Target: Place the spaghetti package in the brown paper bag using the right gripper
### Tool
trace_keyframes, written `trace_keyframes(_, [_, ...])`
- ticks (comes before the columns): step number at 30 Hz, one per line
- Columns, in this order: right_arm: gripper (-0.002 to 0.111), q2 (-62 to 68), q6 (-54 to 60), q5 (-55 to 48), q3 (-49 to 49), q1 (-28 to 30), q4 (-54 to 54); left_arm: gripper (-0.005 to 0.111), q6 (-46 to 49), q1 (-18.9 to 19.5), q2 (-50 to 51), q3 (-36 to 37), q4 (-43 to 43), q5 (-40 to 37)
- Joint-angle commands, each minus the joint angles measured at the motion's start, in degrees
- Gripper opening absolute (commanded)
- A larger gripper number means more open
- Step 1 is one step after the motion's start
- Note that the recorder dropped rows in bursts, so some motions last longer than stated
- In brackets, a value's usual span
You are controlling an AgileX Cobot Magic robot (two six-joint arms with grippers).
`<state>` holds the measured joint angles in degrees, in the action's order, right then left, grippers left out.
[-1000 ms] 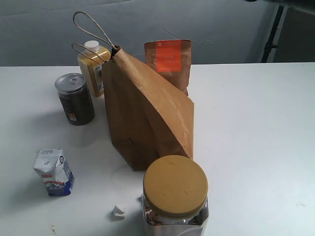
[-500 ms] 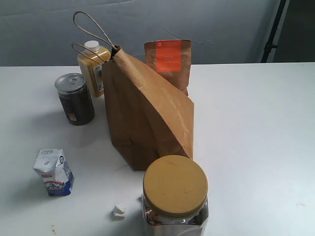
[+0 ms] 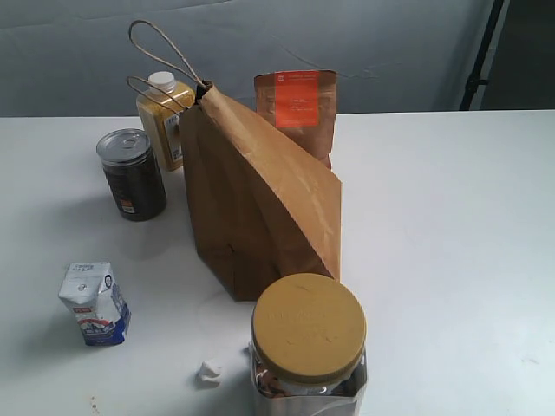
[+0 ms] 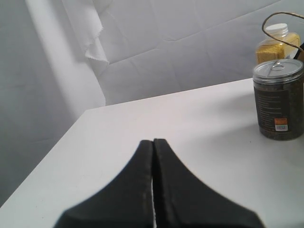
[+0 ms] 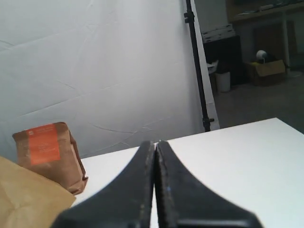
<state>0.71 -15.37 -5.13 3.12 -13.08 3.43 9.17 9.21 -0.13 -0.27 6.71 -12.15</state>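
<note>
The spaghetti package shows in none of the views: it is not on the bench (image 3: 434, 217), and neither arm holds it. The brown paper bag (image 3: 260, 208) stands near the middle of the bench, leaning, its top pinched together under the cord handles, so its inside is hidden. The package may well lie in there, but that cannot be confirmed. The right pincer (image 5: 155, 147) is closed on nothing, its two fingers pressed flat together. It hangs off to one side, with the orange-labelled pouch (image 5: 47, 156) and a corner of the bag in its view. The left pincer (image 4: 153, 143) is likewise closed and empty, looking toward the dark can (image 4: 278, 99). Neither arm appears in the exterior view. Judging from this, either the drop is done and only pulling clear is left, or the package lies out of sight and everything remains.
</note>
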Motion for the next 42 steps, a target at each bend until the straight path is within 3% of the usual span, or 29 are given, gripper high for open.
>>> trace_keyframes(1, [0.000, -0.7, 3.5, -3.2, -2.7, 0.4, -1.1, 0.000, -0.2, -0.1, 0.1, 0.3, -0.2, 0.1])
trace_keyframes(11, [0.000, -0.7, 13.8, -2.5, -3.1, 0.4, -2.6, 0.000, -0.2, -0.1, 0.1, 0.3, -0.2, 0.1])
trace_keyframes(42, [0.000, -0.7, 12.0, -2.7, -3.1, 0.4, -3.1, 0.000, -0.2, -0.1, 0.1, 0.3, -0.2, 0.1])
